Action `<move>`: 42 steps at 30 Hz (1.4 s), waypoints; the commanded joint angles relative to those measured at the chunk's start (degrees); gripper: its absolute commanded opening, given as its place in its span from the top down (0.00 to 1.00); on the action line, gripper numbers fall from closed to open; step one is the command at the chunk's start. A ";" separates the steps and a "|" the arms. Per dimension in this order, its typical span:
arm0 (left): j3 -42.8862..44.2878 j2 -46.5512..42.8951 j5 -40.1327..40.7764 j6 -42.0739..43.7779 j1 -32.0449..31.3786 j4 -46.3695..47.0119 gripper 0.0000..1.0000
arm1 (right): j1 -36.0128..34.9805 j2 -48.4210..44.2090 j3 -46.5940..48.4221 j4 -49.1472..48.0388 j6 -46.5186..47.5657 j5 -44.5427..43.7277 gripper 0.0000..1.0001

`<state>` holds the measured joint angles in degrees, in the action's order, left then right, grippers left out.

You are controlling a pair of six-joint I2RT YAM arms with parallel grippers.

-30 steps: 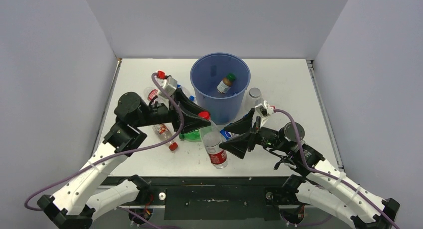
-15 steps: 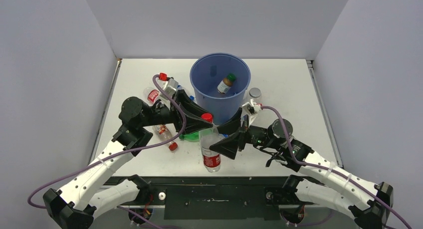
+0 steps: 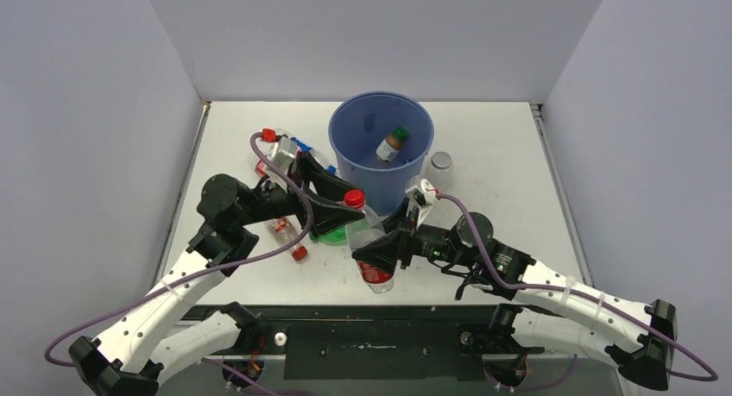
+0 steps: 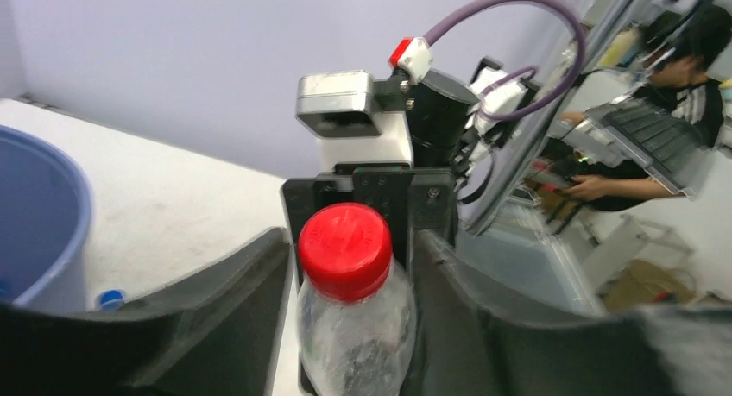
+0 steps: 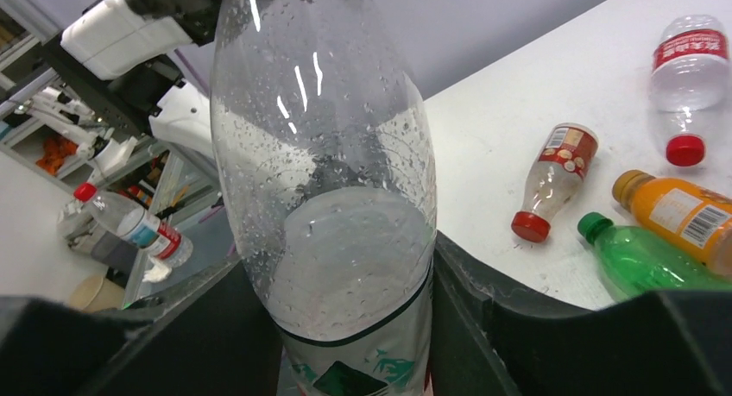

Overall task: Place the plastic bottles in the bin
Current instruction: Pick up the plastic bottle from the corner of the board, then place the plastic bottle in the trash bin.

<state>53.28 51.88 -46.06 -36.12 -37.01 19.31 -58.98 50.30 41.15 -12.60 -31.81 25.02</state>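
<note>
A clear bottle with a red cap and a red label stands tilted in front of the bin. My left gripper is opening around its neck just under the cap. Lower down, my right gripper is shut on its body, a finger pressed to each side. The blue bin holds one small green-capped bottle. A green bottle lies behind the held one. A small red-capped bottle lies to the left. More bottles lie at the bin's left.
A grey-capped bottle stands right of the bin. In the right wrist view an orange juice bottle lies beside the green bottle, with a red-labelled bottle farther off. The bin's wall is just behind my left gripper.
My right gripper has moved left to the bottle and closed from wide open onto its body. The left gripper has stayed at the neck and begun to open.
</note>
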 commanded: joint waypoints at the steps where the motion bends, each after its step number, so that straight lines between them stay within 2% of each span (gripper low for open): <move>1: -0.85 -3.76 6.72 3.69 0.01 -0.91 0.27 | -0.34 -2.86 2.48 -0.39 1.62 -6.04 0.58; 2: -1.40 -4.91 8.10 4.38 0.09 -1.43 0.12 | -0.30 -3.42 2.68 0.05 2.09 -6.56 0.61; 3: -1.83 -6.07 9.42 5.69 0.03 -2.17 0.02 | -0.35 -4.02 3.08 0.92 2.77 -7.20 0.62; 7: -2.53 -11.83 16.81 12.81 0.10 -7.89 0.04 | -0.52 -7.26 9.27 9.56 9.82 -13.97 0.64; 10: -4.84 -16.96 25.26 19.27 0.10 -11.13 0.04 | -0.49 -10.48 14.85 14.25 16.51 -25.33 0.62; 13: -9.71 -21.45 34.83 22.94 0.12 -10.24 0.04 | -0.51 -12.68 15.74 8.42 23.30 -38.79 0.61; 15: -13.06 -23.35 41.09 23.39 0.19 -8.58 0.04 | -0.47 -11.38 16.29 3.29 27.37 -44.64 0.61; 22: -17.11 -24.19 47.94 25.03 0.32 -10.87 0.04 | 0.09 2.59 18.26 -15.86 39.52 -53.33 0.62; 24: -17.45 -24.07 48.12 25.23 0.36 -11.36 0.04 | 3.40 7.71 21.16 -15.56 39.05 -50.82 0.63; 26: -17.30 -24.07 47.99 25.50 0.28 -11.98 0.04 | 8.08 11.57 22.82 -15.25 34.53 -45.53 0.63; 33: -17.64 -24.39 47.67 26.00 0.24 -12.42 0.04 | 19.65 22.92 24.41 -22.21 23.74 -34.45 0.64; 37: -17.47 -24.77 47.68 26.42 -0.20 -12.84 0.04 | 23.26 28.78 26.04 -21.59 22.44 -32.39 0.64; 42: -17.59 -25.70 47.99 26.95 -0.41 -12.96 0.04 | 26.32 31.54 23.49 -21.97 20.78 -32.12 0.64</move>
<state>35.38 27.14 1.26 -10.31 -37.08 5.72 -34.39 81.45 64.45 -29.91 -7.94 -9.93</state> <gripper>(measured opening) 0.960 0.467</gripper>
